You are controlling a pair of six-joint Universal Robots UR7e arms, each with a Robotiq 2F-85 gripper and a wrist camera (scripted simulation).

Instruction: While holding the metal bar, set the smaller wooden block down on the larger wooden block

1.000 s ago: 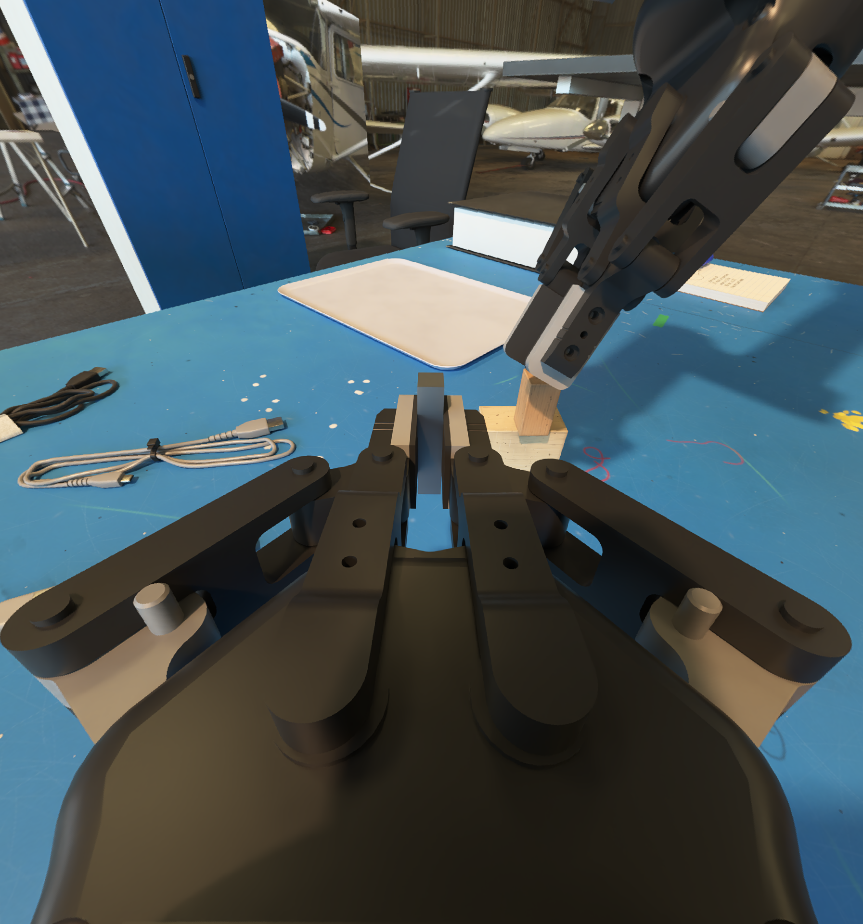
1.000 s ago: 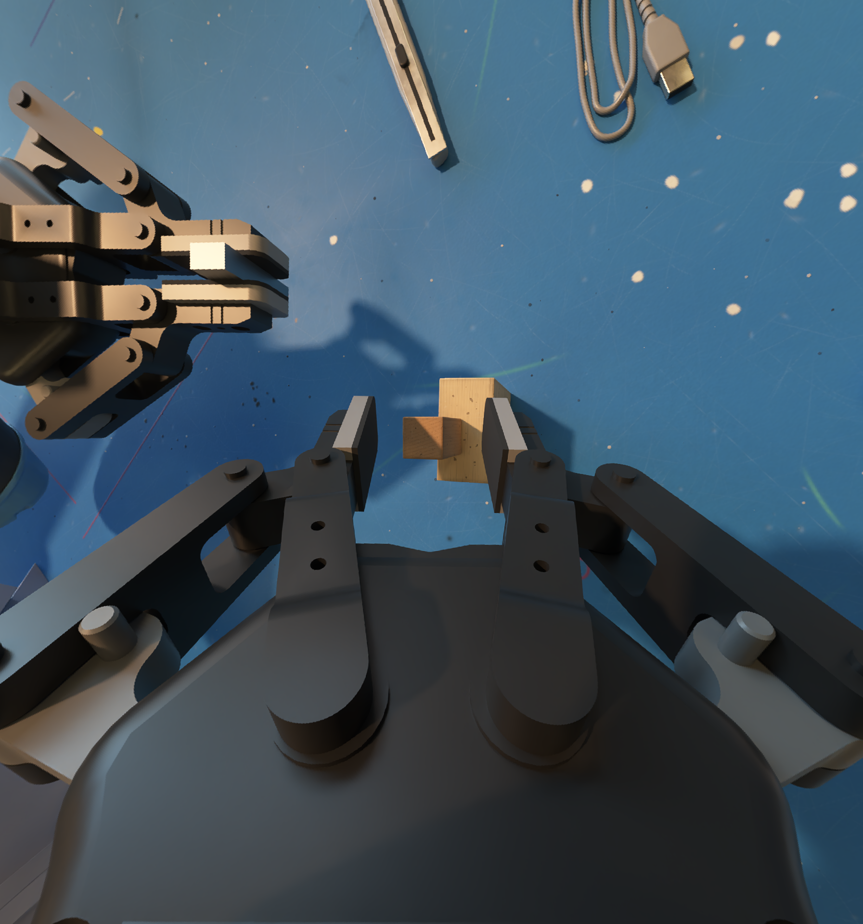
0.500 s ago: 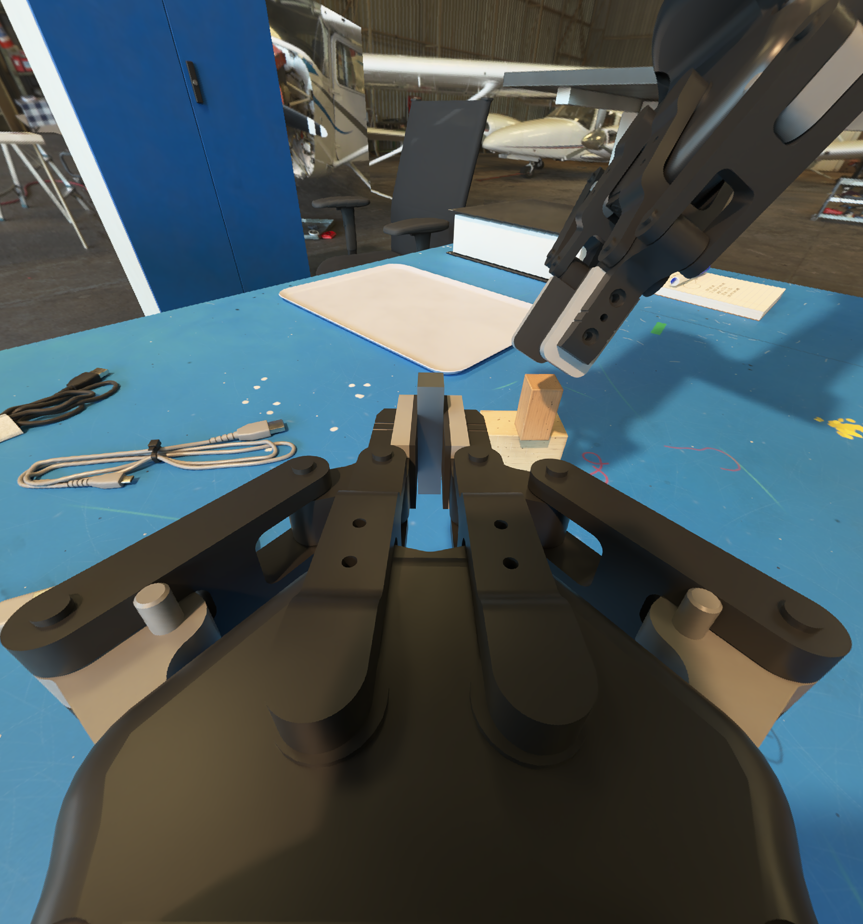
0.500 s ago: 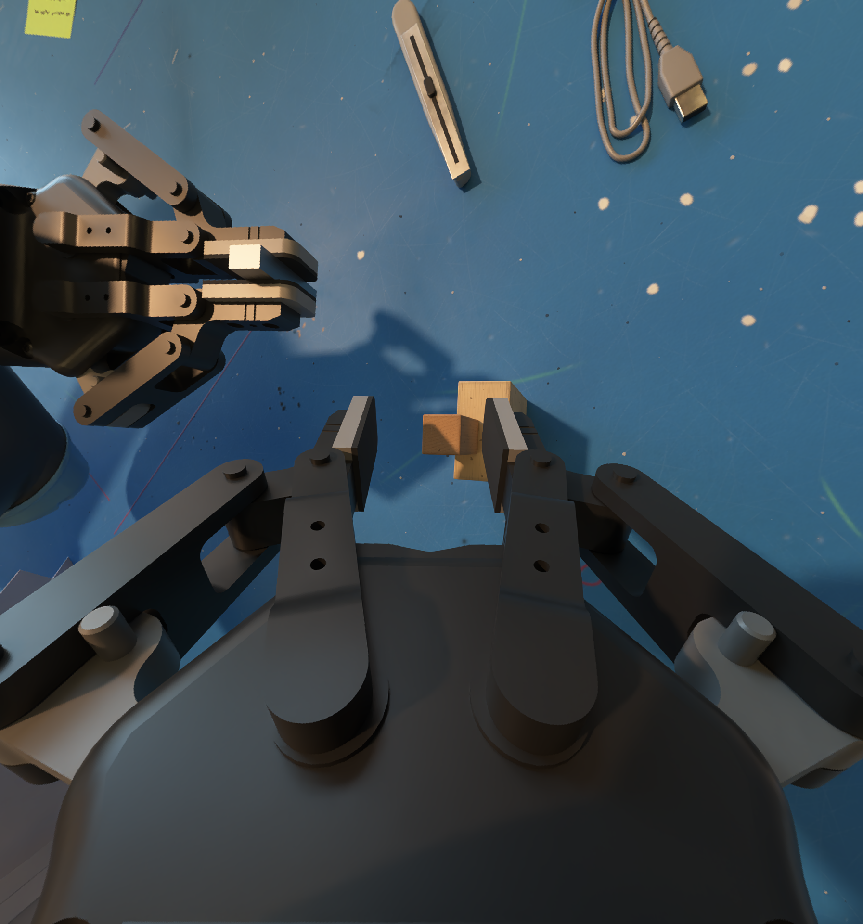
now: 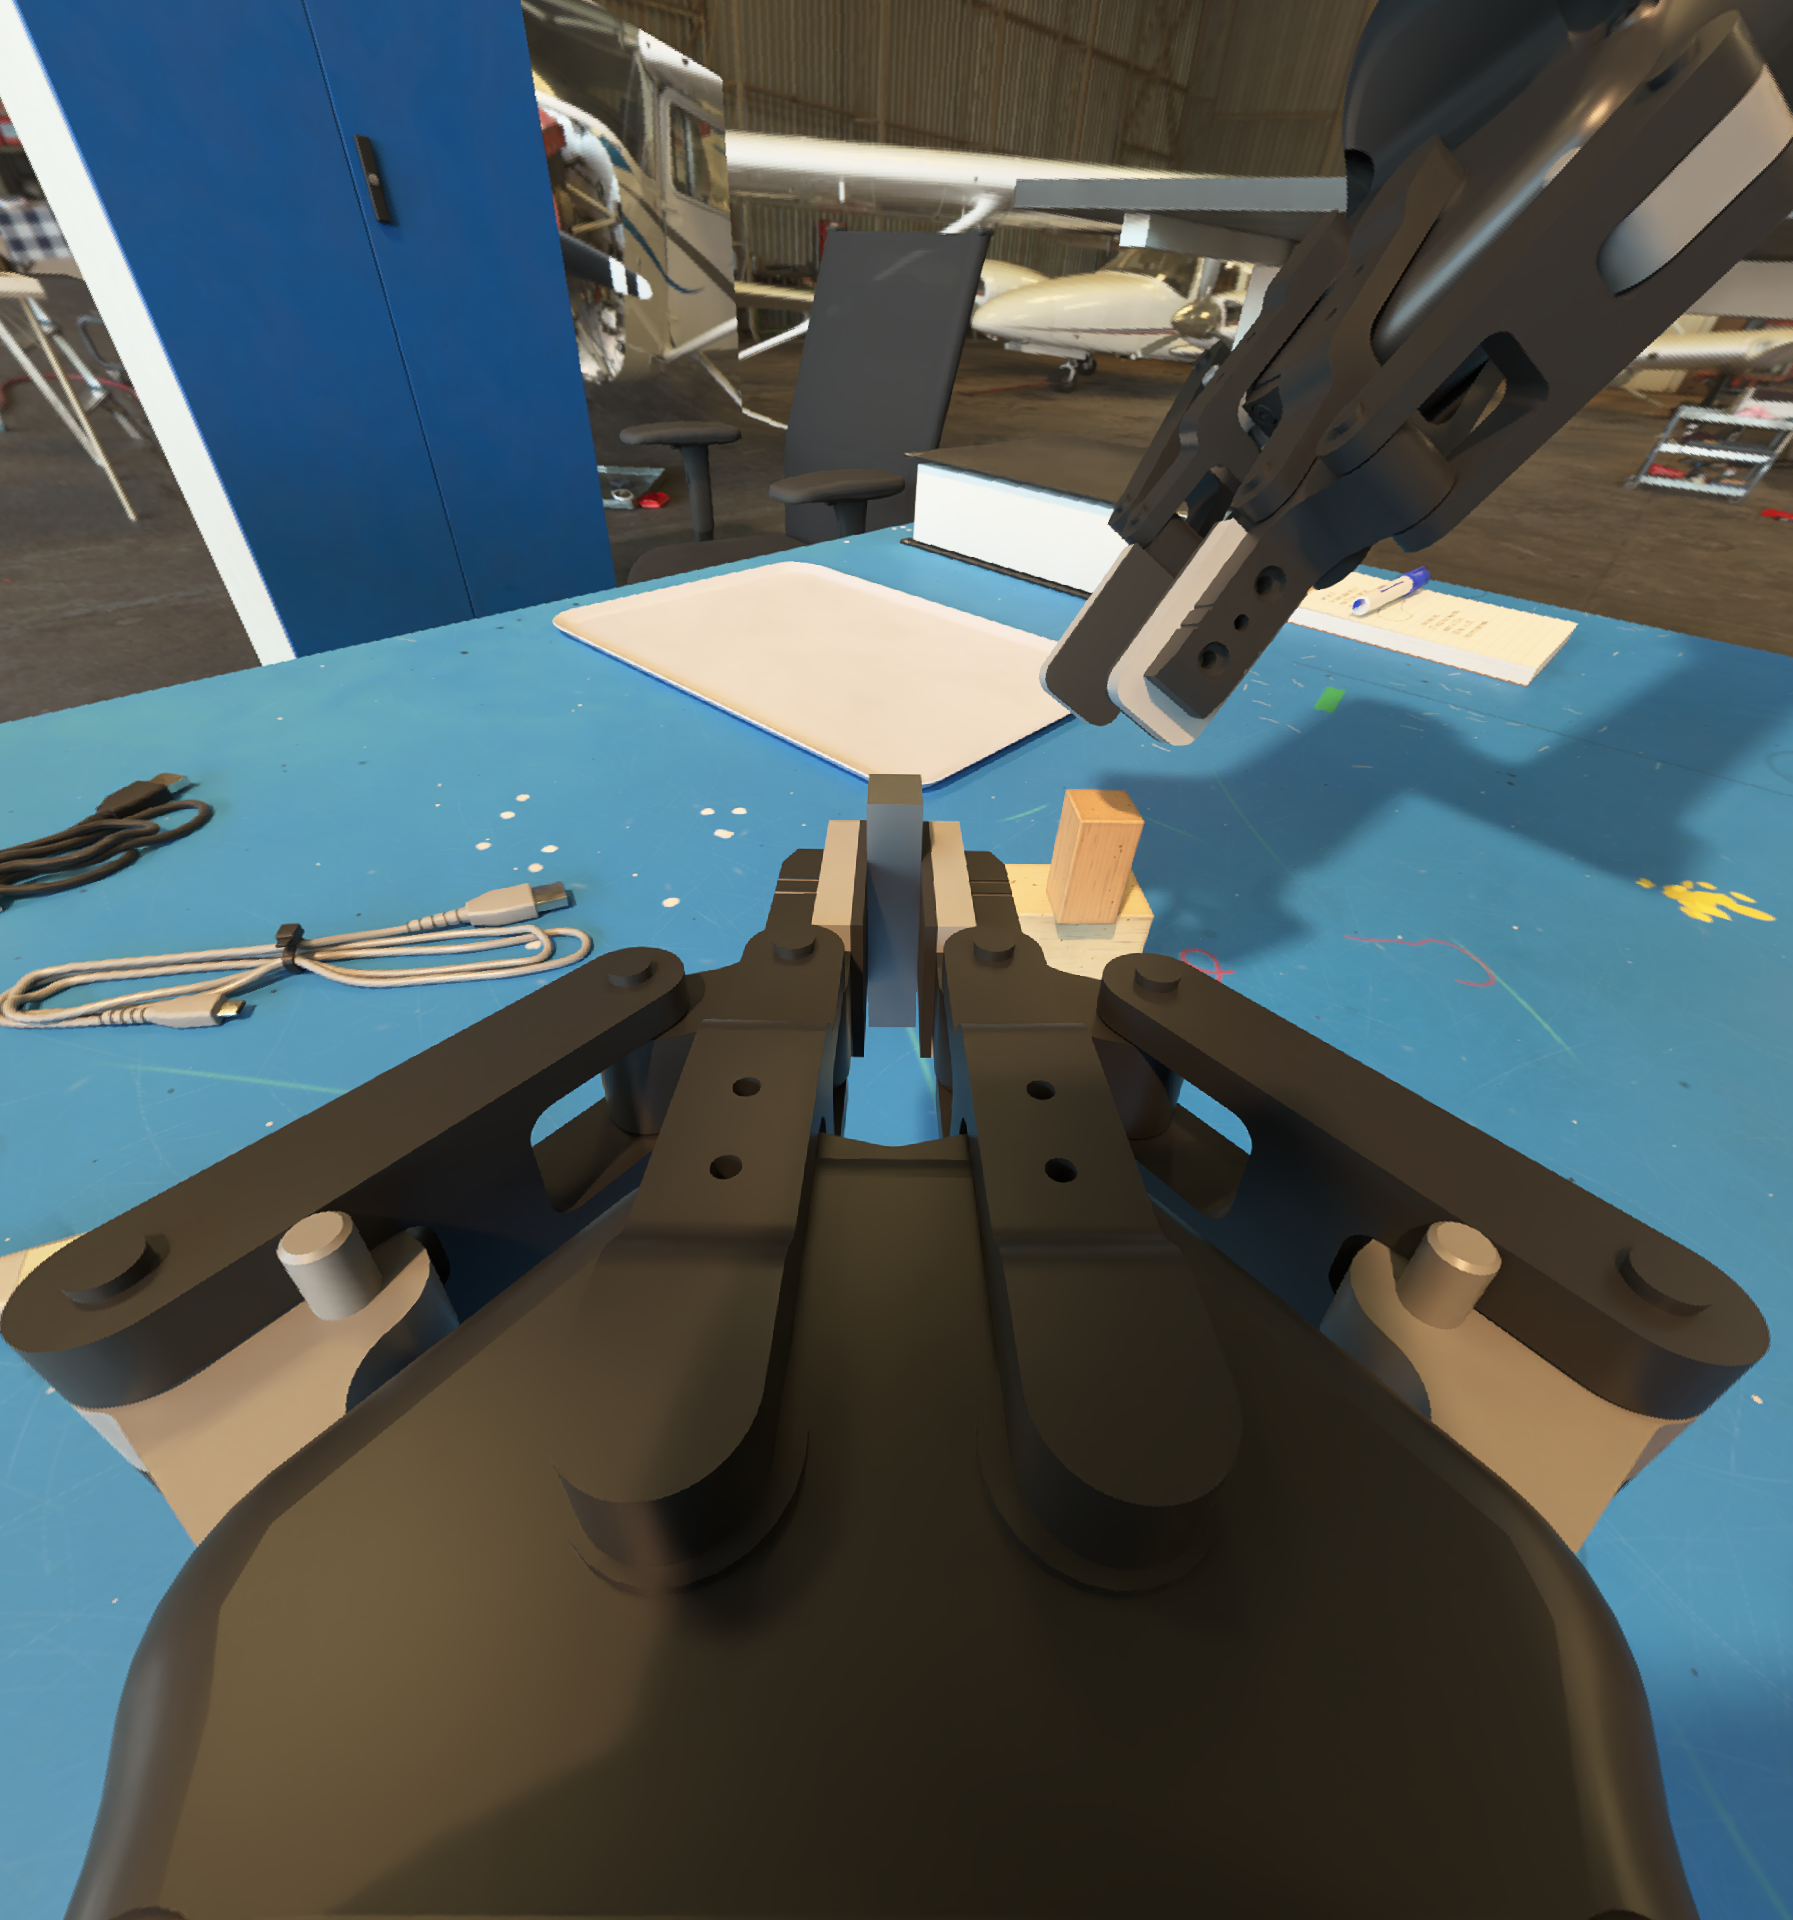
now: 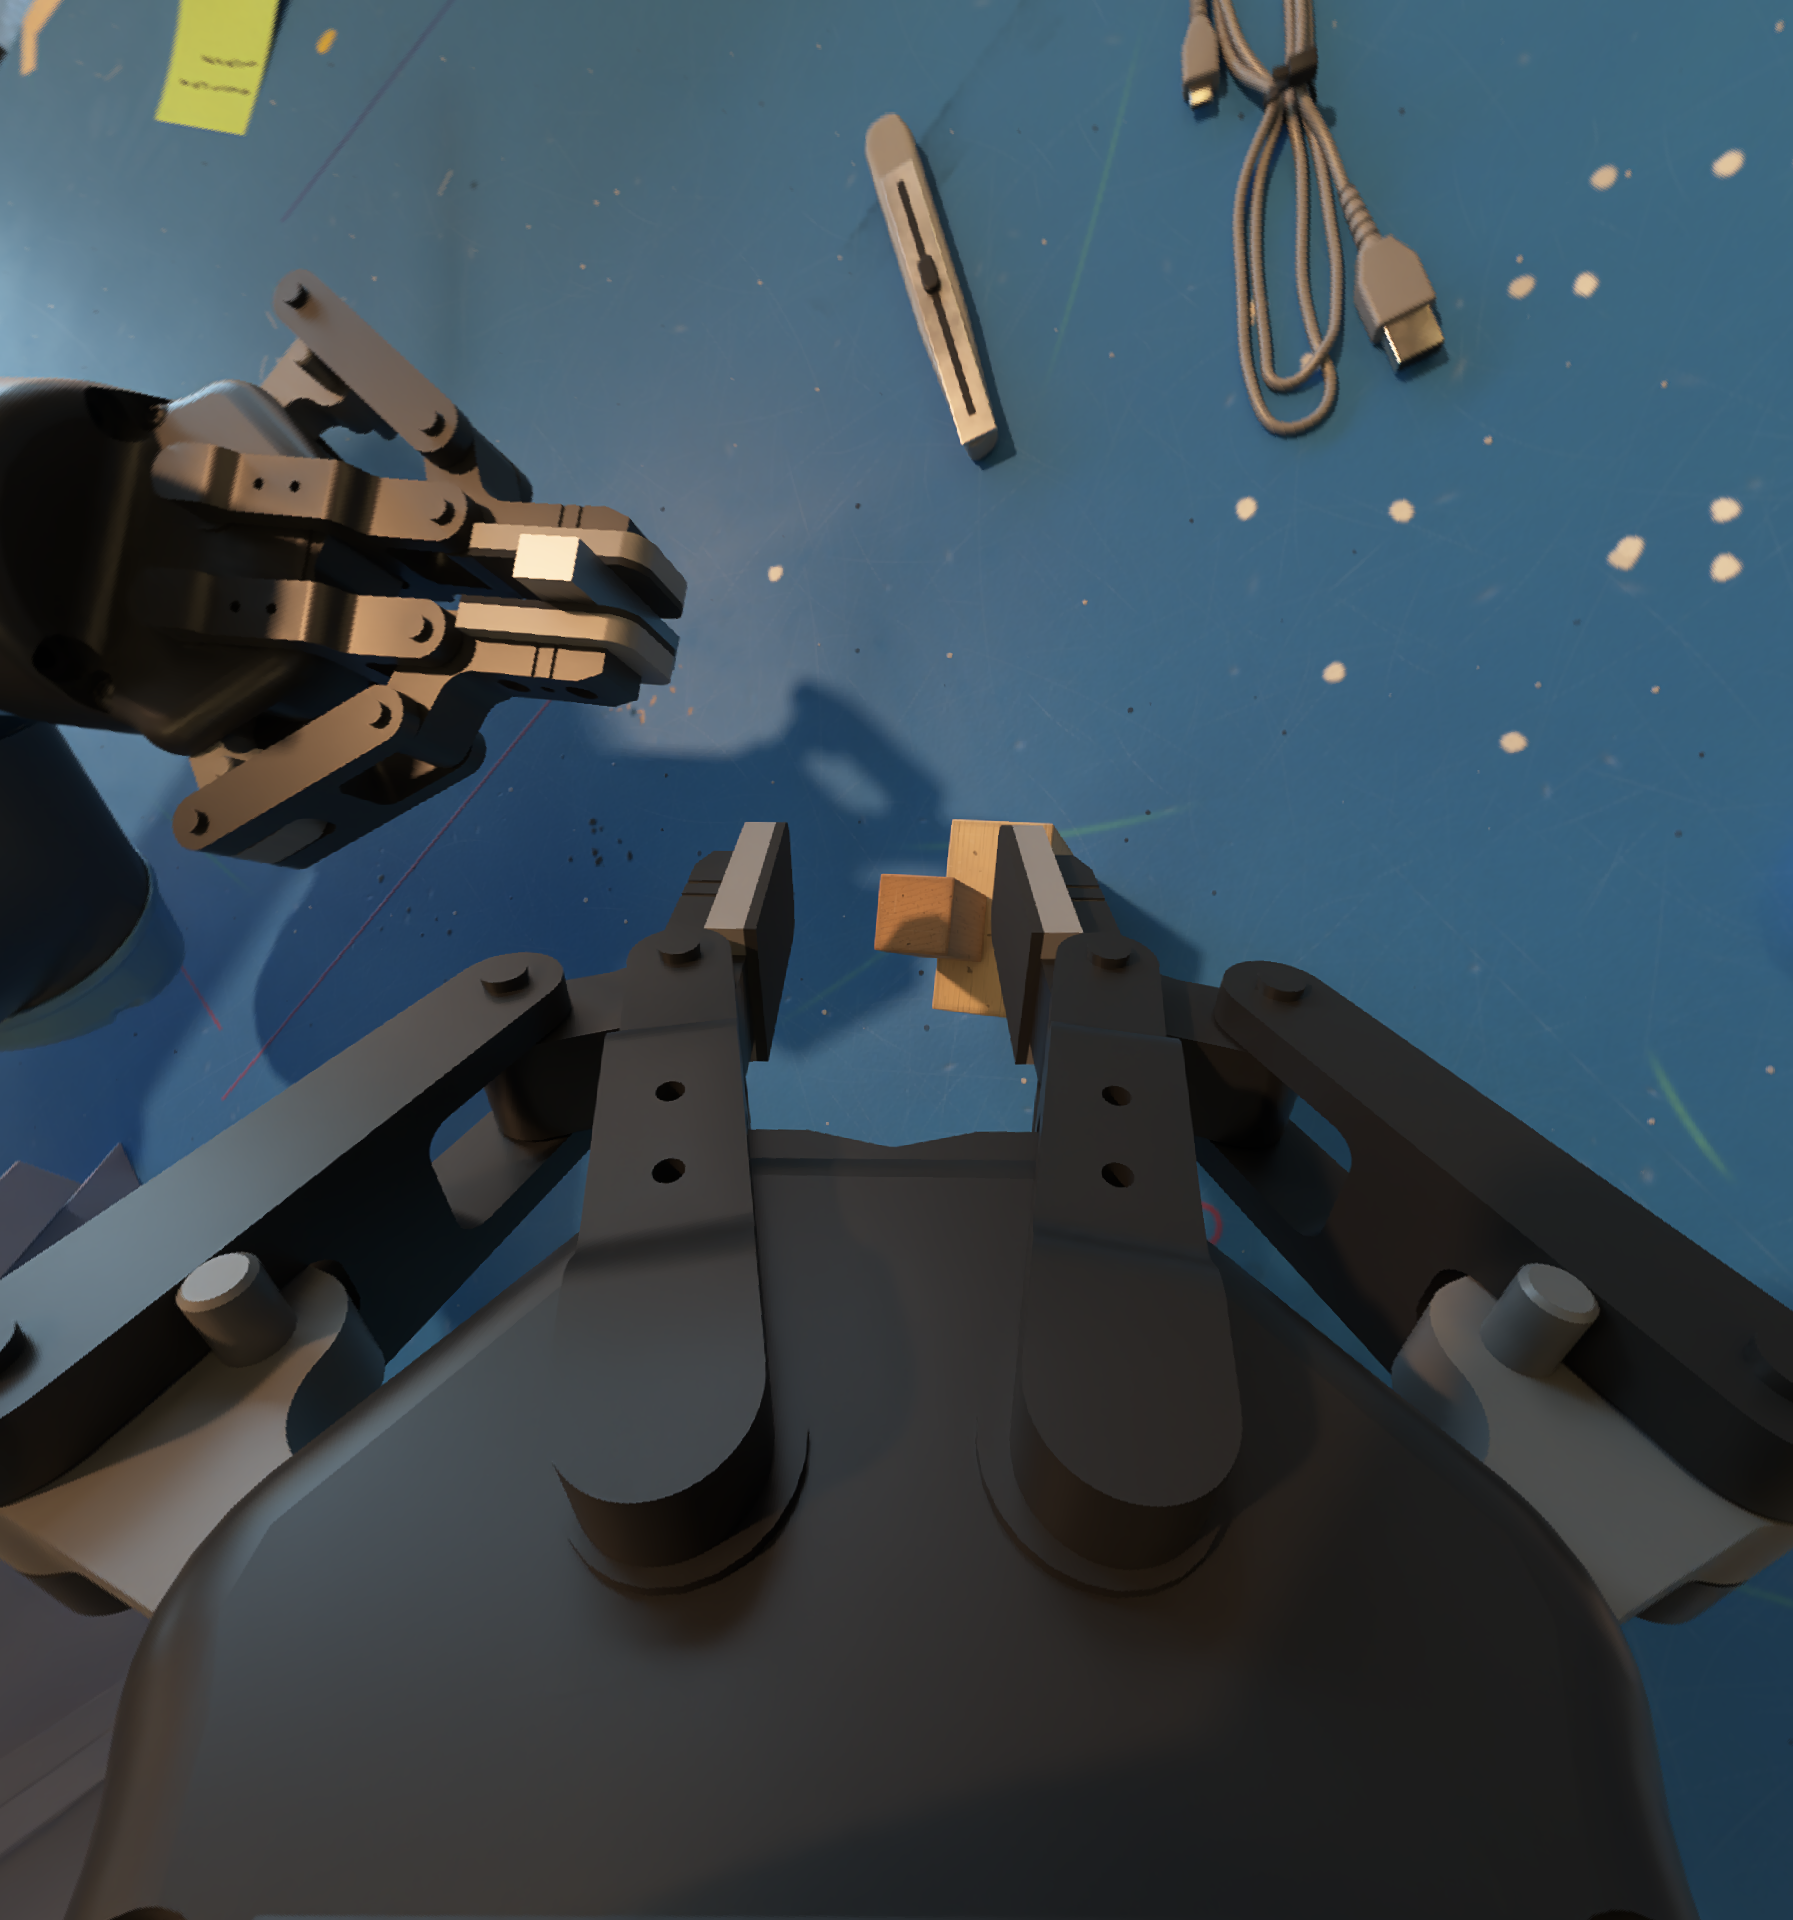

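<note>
My left gripper [image 5: 894, 894] is shut on the grey metal bar [image 5: 893, 873], held upright above the blue table; it also shows in the right wrist view [image 6: 601, 597] with the bar's end [image 6: 545, 557] bright. The smaller wooden block [image 5: 1094, 854] stands upright on the larger pale wooden block [image 5: 1084, 923], just right of my left fingers. My right gripper [image 6: 890, 940] is open and empty, a little above the blocks; the small block [image 6: 913, 911] shows between its fingers, on the larger block [image 6: 970, 914]. In the left wrist view the right gripper [image 5: 1141, 686] hangs above the blocks.
A white tray [image 5: 819, 665] lies behind the blocks. A grey coiled cable [image 5: 289, 961] and a black cable [image 5: 81, 842] lie at left. A notepad with pen [image 5: 1432, 629] is at far right. A grey utility knife [image 6: 933, 286] and a yellow note [image 6: 217, 62] lie on the table.
My right gripper has risen straight up off the small block, leaving it standing on the larger block. My left gripper has moved slightly with the bar.
</note>
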